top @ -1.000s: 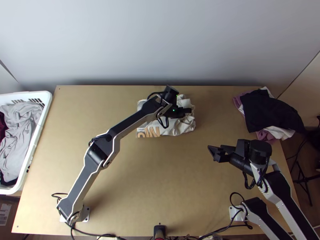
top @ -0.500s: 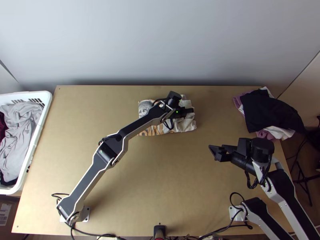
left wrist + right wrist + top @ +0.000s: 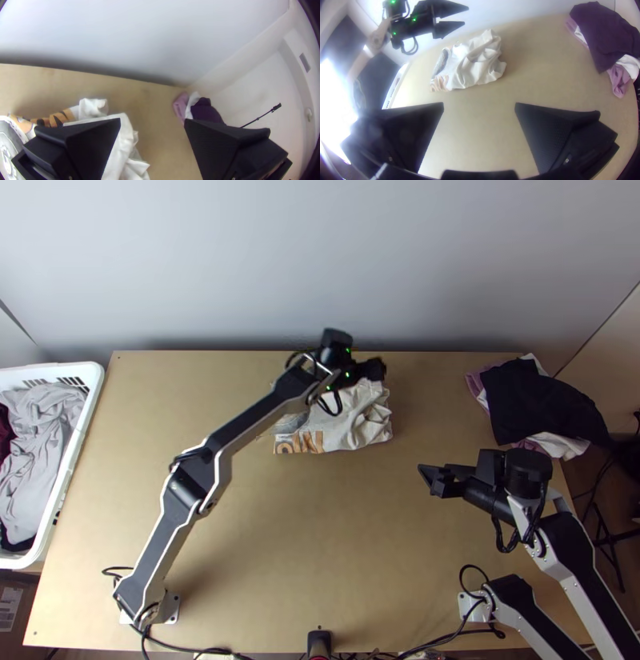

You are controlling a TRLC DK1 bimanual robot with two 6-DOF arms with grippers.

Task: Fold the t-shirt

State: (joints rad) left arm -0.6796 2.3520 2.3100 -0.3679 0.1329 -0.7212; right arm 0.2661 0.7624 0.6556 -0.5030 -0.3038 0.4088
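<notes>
In the top view my left gripper (image 3: pixel 374 370) is over the far edge of the white t-shirt (image 3: pixel 364 420), which lies bunched toward the back of the table, orange print at its left. The left wrist view has the left gripper (image 3: pixel 152 121) open, its fingers apart with nothing between them, the t-shirt (image 3: pixel 116 156) below. My right gripper (image 3: pixel 436 480) stands off to the right and nearer than the shirt; in the right wrist view the right gripper (image 3: pixel 479 106) is open and holds nothing. Beyond it are the crumpled shirt (image 3: pixel 476 63) and the left gripper raised above the table.
A pile of dark, white and mauve clothes (image 3: pixel 540 404) lies at the table's back right corner. A white basket (image 3: pixel 92 390) of clothes stands by the left edge. Bare wood (image 3: pixel 320 532) stretches in front of the shirt.
My left gripper first came nearer over the shirt, then rose and moved toward the back wall, uncovering more of the cloth. The right arm has shifted only slightly.
</notes>
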